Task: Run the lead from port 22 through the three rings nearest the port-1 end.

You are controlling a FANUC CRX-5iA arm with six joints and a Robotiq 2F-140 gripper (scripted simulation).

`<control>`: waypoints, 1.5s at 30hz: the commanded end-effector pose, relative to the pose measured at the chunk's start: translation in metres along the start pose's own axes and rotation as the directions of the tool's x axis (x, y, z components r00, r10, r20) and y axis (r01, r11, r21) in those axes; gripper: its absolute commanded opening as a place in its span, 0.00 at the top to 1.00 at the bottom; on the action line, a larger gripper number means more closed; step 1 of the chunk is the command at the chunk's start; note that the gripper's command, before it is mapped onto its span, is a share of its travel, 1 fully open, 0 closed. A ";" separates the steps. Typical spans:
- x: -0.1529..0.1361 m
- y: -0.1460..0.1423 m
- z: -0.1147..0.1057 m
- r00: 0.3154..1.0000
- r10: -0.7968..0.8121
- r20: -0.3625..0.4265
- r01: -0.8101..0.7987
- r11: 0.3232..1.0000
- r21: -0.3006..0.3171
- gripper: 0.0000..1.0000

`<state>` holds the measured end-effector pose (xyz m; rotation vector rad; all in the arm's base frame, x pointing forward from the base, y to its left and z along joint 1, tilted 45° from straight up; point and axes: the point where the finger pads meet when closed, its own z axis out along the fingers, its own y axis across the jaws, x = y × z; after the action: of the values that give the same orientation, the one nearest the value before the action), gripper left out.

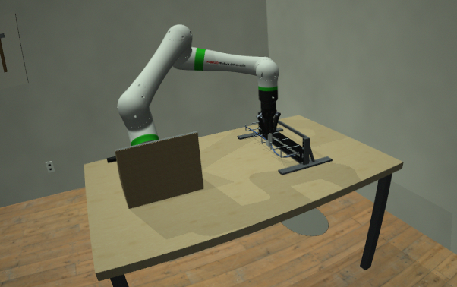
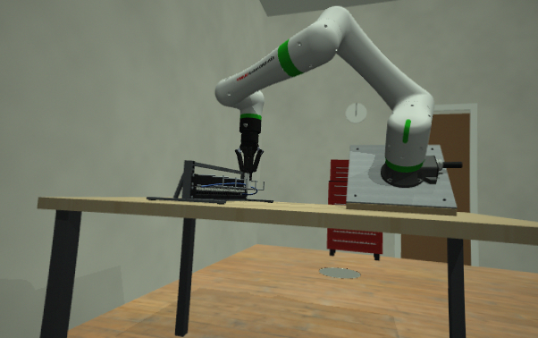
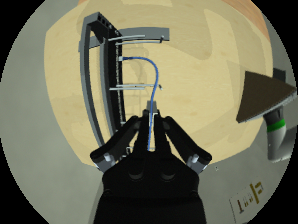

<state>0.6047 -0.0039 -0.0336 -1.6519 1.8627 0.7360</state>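
Note:
The blue lead point(image 3: 157, 75) leaves its jack near the upper end of the black patch panel point(image 1: 290, 146) point(image 3: 114, 75), bends forward and runs to the fingertips. My gripper point(image 1: 269, 140) point(image 2: 247, 181) point(image 3: 151, 106) points down in front of the panel and appears shut on the lead. More lead shows through the gap between the finger links. The tips are low among the thin grey rings point(image 3: 135, 86). In the wrist view the rings at the port-1 end are mostly hidden behind my gripper, so I cannot tell which hold the lead. Its free end is not clear.
The rack point(image 1: 305, 165) point(image 2: 189, 179) point(image 3: 87, 70) stands upright on the table point(image 1: 235, 163), its two long feet flat. Its top bar runs behind the gripper. An upright brown board point(image 1: 161, 171) point(image 3: 262, 97) stands by the arm's base.

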 end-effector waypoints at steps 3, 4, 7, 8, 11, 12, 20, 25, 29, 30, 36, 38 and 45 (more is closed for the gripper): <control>0.000 0.000 0.000 1.000 0.000 -0.001 0.000 1.000 0.001 1.00; 0.000 0.000 0.000 1.000 0.000 -0.001 0.000 1.000 0.001 1.00; 0.000 0.000 0.000 1.000 0.000 -0.001 0.000 1.000 0.001 1.00; 0.000 -0.001 0.000 1.000 0.000 -0.001 0.000 1.000 0.001 1.00; 0.000 -0.002 0.000 1.000 0.000 -0.001 0.000 1.000 0.001 1.00; 0.000 -0.003 0.000 1.000 0.000 -0.001 0.000 1.000 0.001 1.00; 0.000 -0.012 0.000 1.000 0.000 -0.001 0.000 1.000 0.001 1.00; 0.000 -0.017 0.000 1.000 0.000 -0.001 0.000 1.000 0.001 1.00; 0.000 -0.023 0.000 1.000 0.000 -0.001 0.000 1.000 0.001 1.00; 0.000 -0.025 0.000 1.000 0.000 -0.001 0.000 1.000 0.001 1.00; 0.000 -0.033 0.000 1.000 0.000 -0.001 0.000 1.000 0.001 1.00; 0.000 -0.036 0.000 1.000 0.000 -0.001 0.000 1.000 0.001 1.00; 0.000 -0.039 0.000 1.000 0.000 -0.001 0.000 1.000 0.001 1.00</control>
<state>0.6417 -0.0075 -0.0352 -1.6521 1.8626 0.7360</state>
